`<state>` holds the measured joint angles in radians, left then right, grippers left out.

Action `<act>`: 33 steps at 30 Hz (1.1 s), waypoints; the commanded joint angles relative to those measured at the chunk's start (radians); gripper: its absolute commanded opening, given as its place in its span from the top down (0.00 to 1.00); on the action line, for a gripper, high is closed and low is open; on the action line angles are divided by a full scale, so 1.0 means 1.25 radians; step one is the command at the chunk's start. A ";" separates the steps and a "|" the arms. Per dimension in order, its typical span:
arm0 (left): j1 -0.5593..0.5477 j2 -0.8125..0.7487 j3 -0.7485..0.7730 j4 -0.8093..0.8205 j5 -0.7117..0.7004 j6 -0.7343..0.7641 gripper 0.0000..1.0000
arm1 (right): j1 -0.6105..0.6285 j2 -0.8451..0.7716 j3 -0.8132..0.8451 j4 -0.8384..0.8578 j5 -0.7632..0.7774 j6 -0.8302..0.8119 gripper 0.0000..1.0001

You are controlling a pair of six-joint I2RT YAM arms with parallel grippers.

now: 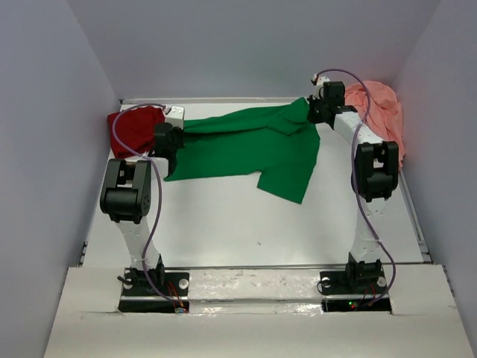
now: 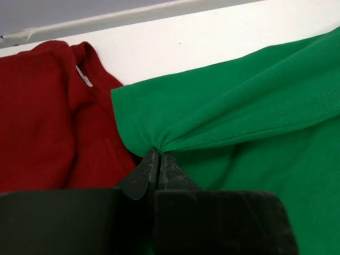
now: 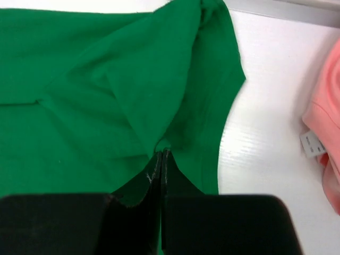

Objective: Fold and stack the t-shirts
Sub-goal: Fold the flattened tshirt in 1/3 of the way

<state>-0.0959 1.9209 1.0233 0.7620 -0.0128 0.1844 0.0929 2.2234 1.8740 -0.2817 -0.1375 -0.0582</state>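
Observation:
The bright green t-shirt (image 1: 253, 145) stretches across the back of the table, pulled taut between both arms. My left gripper (image 1: 177, 136) is shut on its left edge, and the left wrist view shows the cloth (image 2: 239, 122) bunched at the gripper (image 2: 159, 153). My right gripper (image 1: 314, 112) is shut on its right part; the fabric (image 3: 122, 90) puckers at the gripper (image 3: 162, 152) there. The dark red t-shirt (image 1: 136, 128) lies crumpled at the back left, also seen as the red shirt (image 2: 48, 117). The salmon-pink t-shirt (image 1: 380, 115) is heaped at the back right, its edge (image 3: 324, 122) with a white label.
The white table (image 1: 246, 224) is ringed by grey walls, with a raised rail (image 1: 223, 100) along the back. A green flap (image 1: 287, 179) hangs toward the table's middle. Both arm bases (image 1: 153, 287) stand at the near edge.

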 commanded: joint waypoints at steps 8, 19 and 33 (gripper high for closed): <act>0.019 -0.150 -0.124 0.065 -0.022 0.066 0.16 | 0.003 -0.209 -0.111 0.074 -0.003 -0.055 1.00; 0.024 -0.196 -0.125 0.049 -0.006 0.050 0.01 | 0.003 -0.332 -0.233 0.070 -0.015 -0.057 0.18; 0.024 -0.165 0.157 -0.510 0.160 -0.021 0.01 | 0.010 -0.325 -0.223 -0.170 -0.176 0.029 0.21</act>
<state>-0.0700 1.6798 1.1179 0.3504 0.1215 0.1799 0.0975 1.8050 1.5383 -0.3973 -0.2928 -0.0471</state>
